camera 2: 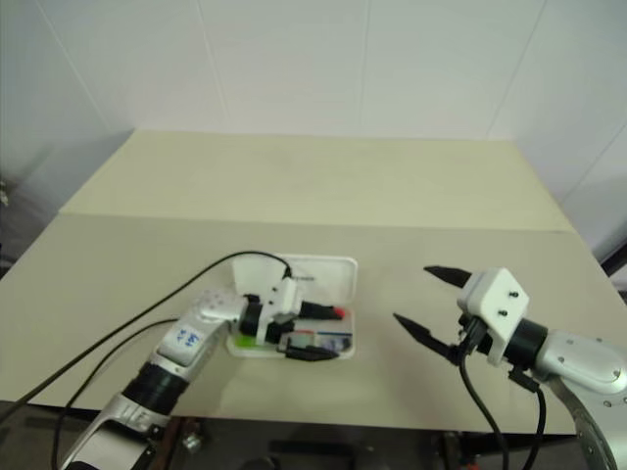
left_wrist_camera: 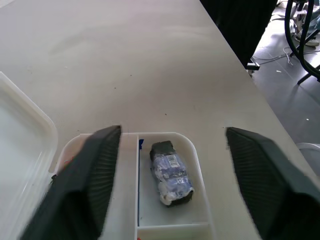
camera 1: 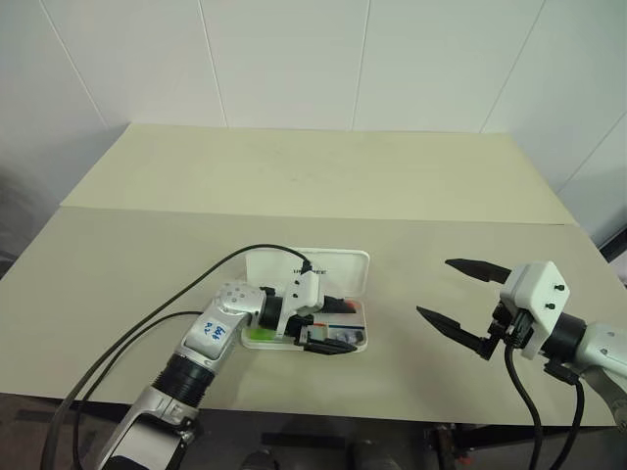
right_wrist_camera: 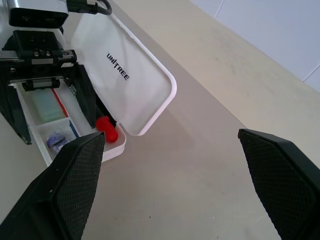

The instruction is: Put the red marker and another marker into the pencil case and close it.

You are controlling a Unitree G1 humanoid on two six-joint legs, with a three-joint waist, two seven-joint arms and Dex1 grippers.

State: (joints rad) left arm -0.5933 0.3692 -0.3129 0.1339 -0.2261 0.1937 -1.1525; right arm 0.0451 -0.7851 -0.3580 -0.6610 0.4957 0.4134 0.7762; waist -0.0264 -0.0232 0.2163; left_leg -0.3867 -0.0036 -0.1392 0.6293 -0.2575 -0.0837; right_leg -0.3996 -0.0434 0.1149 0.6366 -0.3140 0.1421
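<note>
Right eye view: red marker in open pencil case, beneath wide-open left gripper.

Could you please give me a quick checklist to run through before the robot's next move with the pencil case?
1. Pencil case lid up: ok, it stands open.
2. Red marker inside the tray: ok, its red cap lies in the tray.
3. Green block inside the tray: ok, green shows in the tray under the left gripper.
4. Left gripper let go: ok, open over the tray.
5. Left gripper out of the lid's path: not ok.
6. Right gripper free: ok, open and empty, beside the case.
</note>
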